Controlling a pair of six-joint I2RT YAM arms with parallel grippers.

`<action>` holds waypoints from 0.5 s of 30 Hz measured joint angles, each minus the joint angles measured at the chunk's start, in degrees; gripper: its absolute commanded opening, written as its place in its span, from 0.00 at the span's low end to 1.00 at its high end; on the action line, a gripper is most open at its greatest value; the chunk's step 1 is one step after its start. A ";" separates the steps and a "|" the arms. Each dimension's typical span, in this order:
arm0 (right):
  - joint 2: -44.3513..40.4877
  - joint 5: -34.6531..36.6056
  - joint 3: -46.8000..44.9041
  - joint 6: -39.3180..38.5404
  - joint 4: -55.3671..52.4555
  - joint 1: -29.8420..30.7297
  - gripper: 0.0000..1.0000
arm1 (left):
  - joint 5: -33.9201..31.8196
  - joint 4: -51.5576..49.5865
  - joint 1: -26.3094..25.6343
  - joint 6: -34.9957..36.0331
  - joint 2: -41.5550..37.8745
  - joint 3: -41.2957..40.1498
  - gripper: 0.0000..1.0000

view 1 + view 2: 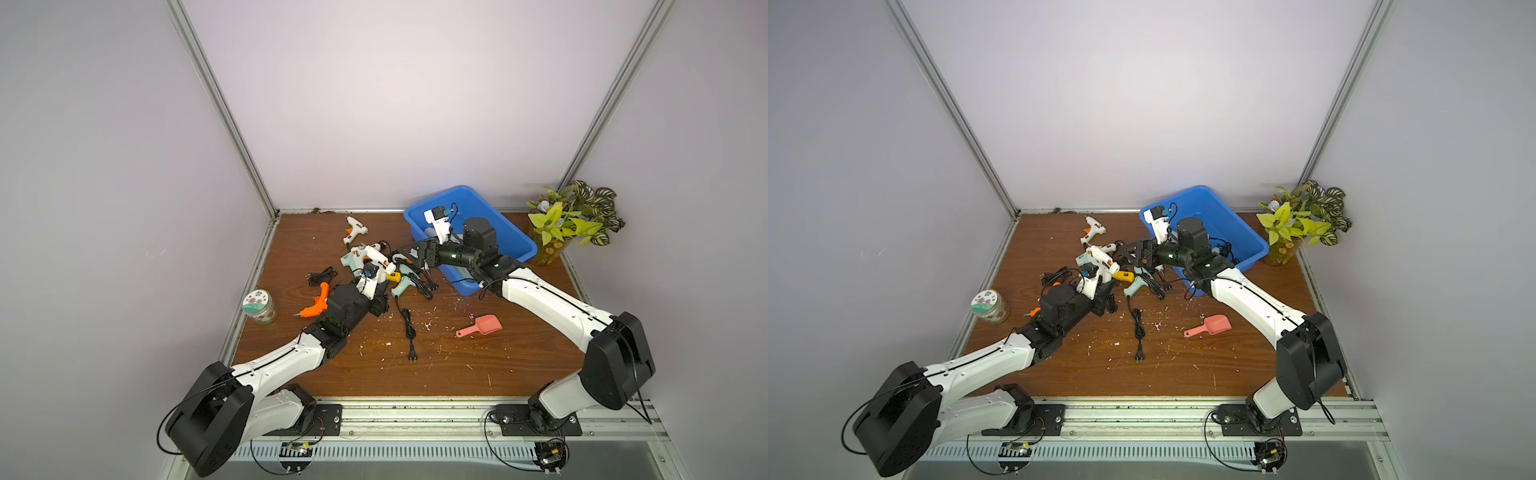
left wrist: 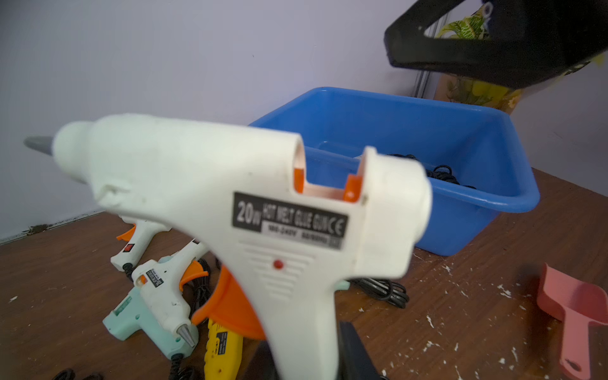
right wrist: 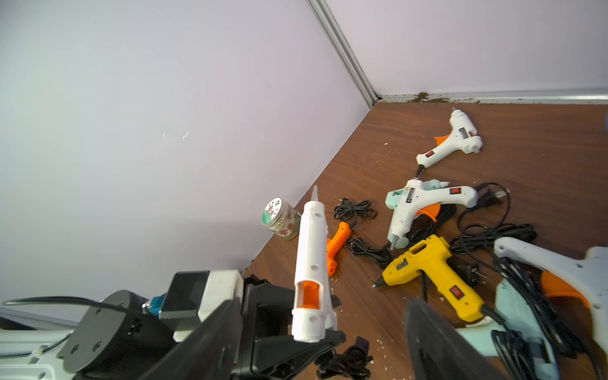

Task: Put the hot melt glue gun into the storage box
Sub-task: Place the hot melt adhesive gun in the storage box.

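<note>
- At the far left a flowered jar point(image 1: 259, 305) stands on the table, with an orange glue gun point(image 1: 316, 305) lying just beside the left arm.
- The left gripper point(image 2: 307, 358) is clamped on the handle of a white hot melt glue gun point(image 2: 230, 197), which it holds clear of the table with the handle pointing down into the jaws.
- The gun's long axis, its barrel, runs roughly level. The grey nozzle points away from the box, and the slotted rear end faces the right arm.
- Past it, more guns lie on the wood in a tangle of black cords, among them a yellow glue gun point(image 3: 431, 266).
- The right gripper point(image 1: 411, 255) has its jaws apart and holds nothing. It sits between the held gun and the box, and the left wrist view puts it a little higher than the gun. It looks close to the gun but not touching.
- The storage box point(image 1: 498, 216) lies to the right of the held gun and farther back. A coiled cord point(image 2: 441, 172) is inside it, and I can see no gun body there.
- The right arm is nearer to the box, and its forearm crosses the near corner.
- My judgement is that the next move turns on that rear end. The right jaws must close across the barrel, or the left arm must carry the gun rightward past them.
- A pink scoop point(image 1: 482, 326) and a potted plant point(image 1: 577, 220) sit at the far right, well apart from the held gun.
</note>
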 measured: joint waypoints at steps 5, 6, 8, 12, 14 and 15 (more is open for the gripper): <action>3.43 -0.70 1.92 -1.40 -2.19 1.42 0.74 | 3.76 0.55 -0.07 0.39 0.02 0.90 0.00; 4.33 -0.76 2.51 -1.77 -2.95 1.66 0.73 | 4.42 0.46 -0.07 0.42 0.07 1.22 0.00; 6.14 -1.11 3.91 -2.58 -4.13 2.19 0.70 | 5.09 -0.20 -0.04 0.33 0.28 1.75 0.00; 8.37 -1.36 6.38 -4.11 -6.29 3.45 0.67 | 6.34 -0.70 -0.07 0.42 1.62 2.19 0.00; 9.09 -1.44 6.91 -4.66 -6.99 3.93 0.65 | 6.91 -0.76 -0.07 0.42 1.84 2.29 0.00; 9.38 -1.49 7.04 -4.94 -7.39 4.13 0.63 | 7.10 -0.83 -0.07 0.42 1.92 2.36 0.00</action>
